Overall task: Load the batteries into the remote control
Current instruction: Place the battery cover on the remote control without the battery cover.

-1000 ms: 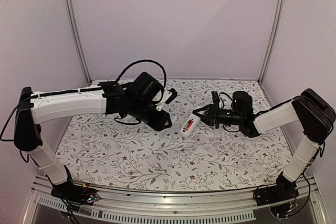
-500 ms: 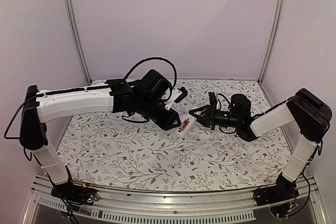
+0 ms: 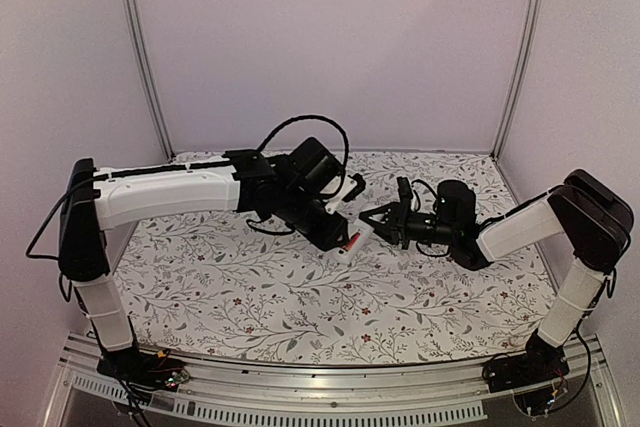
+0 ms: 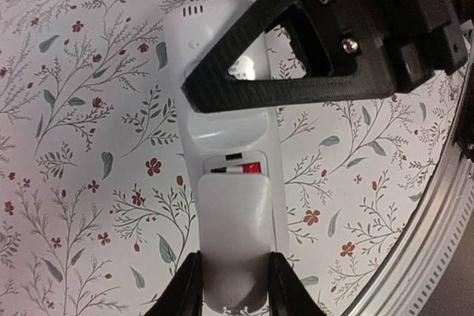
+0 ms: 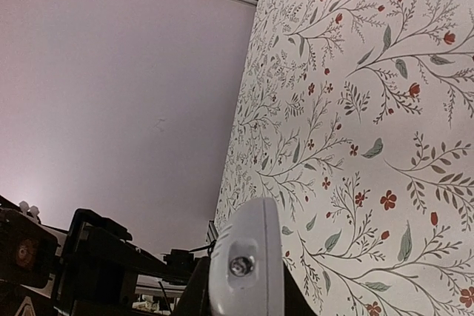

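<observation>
Clearly, one remote control (image 4: 229,135), one red battery (image 4: 243,170) inside

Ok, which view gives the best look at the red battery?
The left wrist view: the red battery lies in the open recess of the remote control, right at the edge of the white cover. The top external view gives only a red speck on the small remote. The right wrist view shows the remote's end, no battery.
</observation>
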`<state>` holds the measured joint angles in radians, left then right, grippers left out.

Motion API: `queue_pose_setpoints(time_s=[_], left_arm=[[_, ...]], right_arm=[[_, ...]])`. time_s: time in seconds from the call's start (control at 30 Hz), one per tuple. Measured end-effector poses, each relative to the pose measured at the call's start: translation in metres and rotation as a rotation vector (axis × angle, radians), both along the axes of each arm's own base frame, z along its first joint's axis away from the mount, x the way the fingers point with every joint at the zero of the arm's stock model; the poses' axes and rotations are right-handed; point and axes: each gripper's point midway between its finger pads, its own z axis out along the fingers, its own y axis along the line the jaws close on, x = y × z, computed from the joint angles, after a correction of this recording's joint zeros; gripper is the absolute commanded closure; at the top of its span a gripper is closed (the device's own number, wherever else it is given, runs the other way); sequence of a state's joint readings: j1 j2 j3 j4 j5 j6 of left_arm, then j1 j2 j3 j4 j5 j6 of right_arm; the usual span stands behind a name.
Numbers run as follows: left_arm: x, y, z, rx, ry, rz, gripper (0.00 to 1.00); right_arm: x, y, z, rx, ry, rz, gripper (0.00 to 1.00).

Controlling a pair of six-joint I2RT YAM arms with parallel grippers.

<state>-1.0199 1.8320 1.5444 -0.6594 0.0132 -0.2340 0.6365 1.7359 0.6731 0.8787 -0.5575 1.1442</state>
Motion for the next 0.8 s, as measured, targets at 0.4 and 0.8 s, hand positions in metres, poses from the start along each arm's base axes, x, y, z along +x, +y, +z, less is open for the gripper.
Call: queue_pose_setpoints(time_s=[0.4, 0.8], left_arm=[[0.004, -0.006, -0.008, 0.028, 0.014, -0.001, 0.71], [0.008, -0.004, -0.019, 0.076, 0.016, 0.014, 0.72]], right_arm=[[-0.001, 0.001, 0.000, -0.004, -0.003, -0.002, 1.00], [-0.001, -0.001, -0.004, -0.013, 0.004, -0.004, 1.00]])
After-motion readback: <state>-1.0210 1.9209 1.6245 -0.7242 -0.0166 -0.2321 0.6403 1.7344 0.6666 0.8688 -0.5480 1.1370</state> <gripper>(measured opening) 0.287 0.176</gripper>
